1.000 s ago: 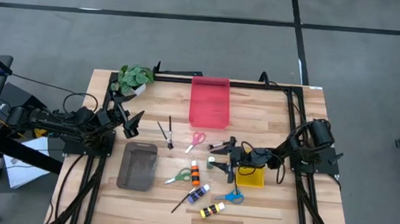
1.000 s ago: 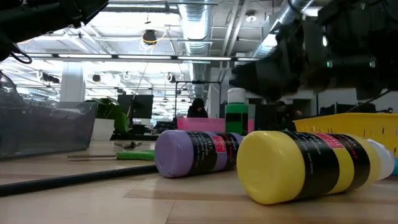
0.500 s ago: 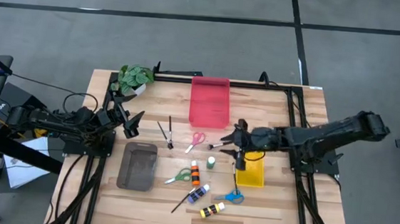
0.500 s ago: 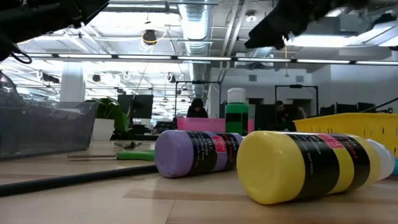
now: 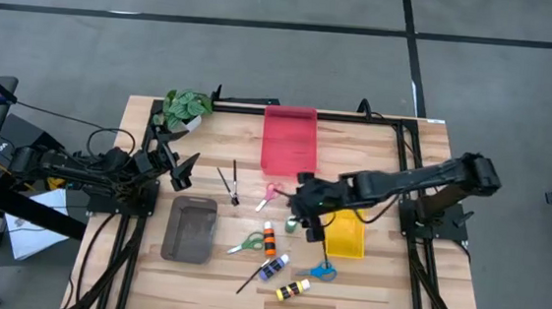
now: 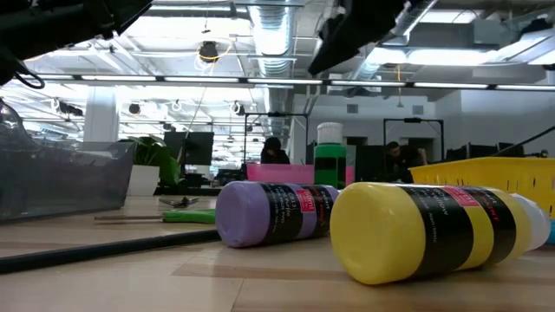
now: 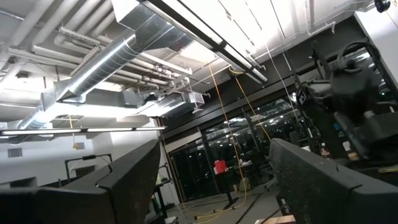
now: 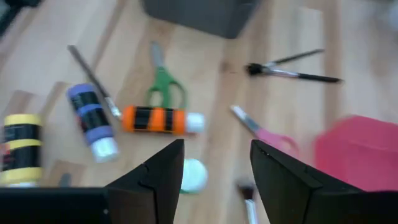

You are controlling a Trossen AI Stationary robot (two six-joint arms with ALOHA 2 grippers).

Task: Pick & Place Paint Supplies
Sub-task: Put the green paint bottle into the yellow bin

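Observation:
A green paint bottle (image 5: pixel 291 224) stands upright on its base, white cap (image 8: pixel 193 175) up. Orange (image 5: pixel 268 239), blue-purple (image 5: pixel 273 268) and yellow (image 5: pixel 292 291) bottles lie on their sides nearby. Pink scissors (image 5: pixel 270 195), green scissors (image 5: pixel 247 242), blue scissors (image 5: pixel 322 271) and two dark brushes (image 5: pixel 229 182) lie flat on the table. My right gripper (image 5: pixel 297 208) hangs open above the green bottle, raised clear of it, its fingers (image 8: pixel 165 174) pointing down. My left gripper (image 5: pixel 182 170) waits open at the table's left side, tipped up toward the ceiling (image 7: pixel 211 186).
The red tray (image 5: pixel 289 141) sits at the far middle, the yellow tray (image 5: pixel 346 234) right of the bottles under my right arm, the grey tray (image 5: pixel 189 230) left of them. The potted plant (image 5: pixel 186 106) stands at the far left corner. Another brush (image 5: pixel 249 281) lies near the blue-purple bottle.
My right gripper has risen a little beside the yellow tray. The arm has kept it over nearly the same spot, above the green bottle. The bottles, scissors and brushes have stayed where they were.

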